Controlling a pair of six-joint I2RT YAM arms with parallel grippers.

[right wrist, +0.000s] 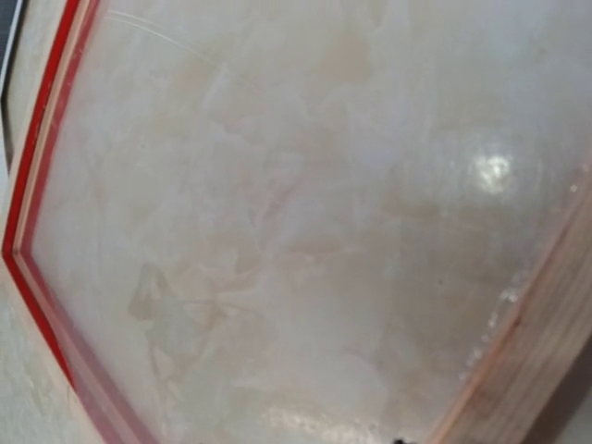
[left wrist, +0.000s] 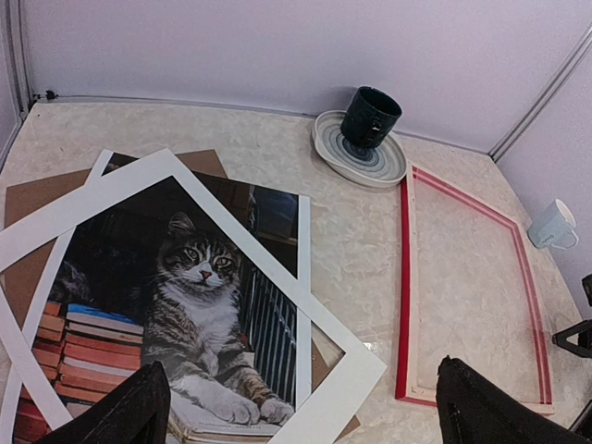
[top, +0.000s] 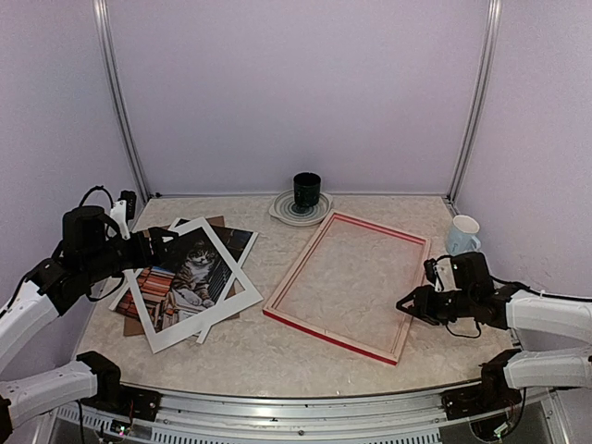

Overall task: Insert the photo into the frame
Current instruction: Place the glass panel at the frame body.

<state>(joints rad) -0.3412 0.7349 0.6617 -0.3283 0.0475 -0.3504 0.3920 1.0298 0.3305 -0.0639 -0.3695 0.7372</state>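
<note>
Frame (top: 329, 336) beside photo (top: 196, 268) under white mat (left wrist: 361, 370); book spines (left wrist: 92, 356) illegible.

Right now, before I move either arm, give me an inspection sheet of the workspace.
Surface: marbled table, flat.
Job's things: photo lies under white mat on brown backing board, left; frame lies flat right of centre, holds no photo.
Clutter: dark mug on striped plate at back; white mug at right edge.
Grippers: left claw open above the photo; right claw at frame's right rail, part open.
Cables: black cables loop at both arms.
Surroundings: lilac walls, metal corner posts.
</note>
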